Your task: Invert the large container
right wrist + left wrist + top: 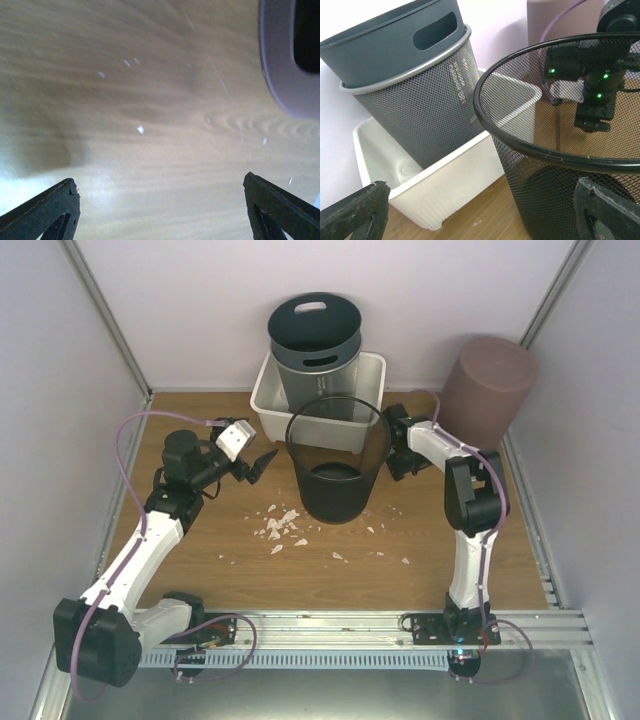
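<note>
A large black mesh bin (338,462) stands upright in the middle of the wooden table; it also fills the right of the left wrist view (555,165). My left gripper (260,465) is open and empty, level with the bin's left side and a little short of it; its fingertips (357,212) show at the bottom corners of the left wrist view. My right gripper (393,460) is open and empty close to the bin's right side, pointing down at bare wood (160,150).
A white tub (270,405) behind the bin holds a grey mesh bin (315,365) with a dark plastic bin (390,45) nested in it. A brown cylinder (487,390) stands at the back right. White scraps (283,523) lie in front of the black bin. Walls enclose the table.
</note>
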Tool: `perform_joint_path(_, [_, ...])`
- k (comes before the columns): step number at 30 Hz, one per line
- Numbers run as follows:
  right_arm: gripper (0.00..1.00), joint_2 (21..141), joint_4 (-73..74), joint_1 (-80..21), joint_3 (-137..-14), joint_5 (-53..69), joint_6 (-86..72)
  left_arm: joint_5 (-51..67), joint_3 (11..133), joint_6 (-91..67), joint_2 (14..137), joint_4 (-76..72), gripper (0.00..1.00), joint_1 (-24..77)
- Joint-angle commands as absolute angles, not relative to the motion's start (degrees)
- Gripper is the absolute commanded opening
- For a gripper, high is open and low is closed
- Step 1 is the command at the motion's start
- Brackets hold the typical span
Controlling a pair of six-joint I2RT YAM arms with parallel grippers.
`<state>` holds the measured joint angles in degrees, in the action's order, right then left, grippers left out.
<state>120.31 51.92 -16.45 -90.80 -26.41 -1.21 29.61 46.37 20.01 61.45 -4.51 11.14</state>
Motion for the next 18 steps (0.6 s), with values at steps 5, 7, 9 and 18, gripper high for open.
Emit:
perform_joint_path(5, [0.91,111.79,54.27,-8.16,-86.85,-21.51,-10.14,31.02,47.48,20.11,60.63,-6.06,0.99,10.82])
perform_joint_path(7, [0.91,111.37,53.81,-6.17,-86.98,-21.14,-9.04,30.98,47.39,20.04,60.56,-6.19,0.99,10.82])
perform_joint_path(9, [0.91,111.30,53.12,-4.23,-87.01,-20.93,-7.69,31.06,47.29,20.03,60.55,-6.37,0.99,10.82])
perform_joint_path(18, [0.91,112.62,49.51,2.72,-85.32,-19.07,-0.86,31.26,47.92,20.06,61.09,-6.40,0.99,10.87])
